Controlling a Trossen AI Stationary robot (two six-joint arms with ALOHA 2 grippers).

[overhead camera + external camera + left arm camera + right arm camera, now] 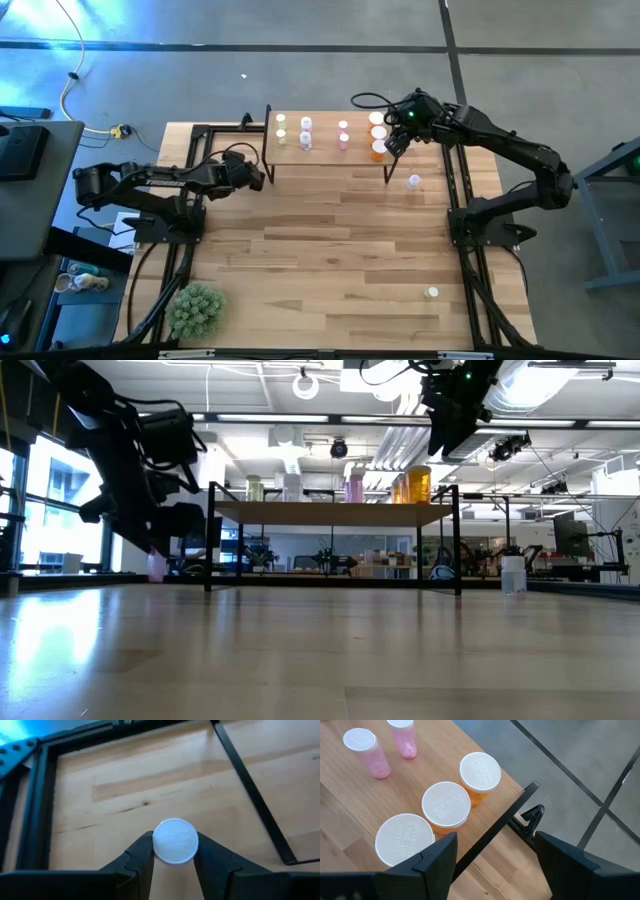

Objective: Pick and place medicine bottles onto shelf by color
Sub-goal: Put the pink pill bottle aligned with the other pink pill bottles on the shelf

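Note:
The shelf (330, 158) stands at the table's far side. On it stand yellow-green (281, 127), lavender (306, 132), pink (343, 135) and orange bottles (378, 133). My left gripper (256, 178) is just left of the shelf's left end, low over the table, shut on a pink bottle (156, 566) with a white cap (174, 841). My right gripper (394, 142) is open and empty above the shelf's right end, beside the orange bottles (447, 810). It also shows in the low view (450, 422), above the shelf. My left gripper pinches the bottle's white cap (159, 851) by its rim between the two fingers. The fingers come from above and point down. The bottle stands upright below them. I cannot tell whether its base touches the table.
A pale loose bottle (414, 182) stands on the table by the shelf's right legs. Another loose bottle (432, 293) stands near the front right. A spiky green plant (195, 310) sits at the front left. The black arm frames (455, 200) run along both sides.

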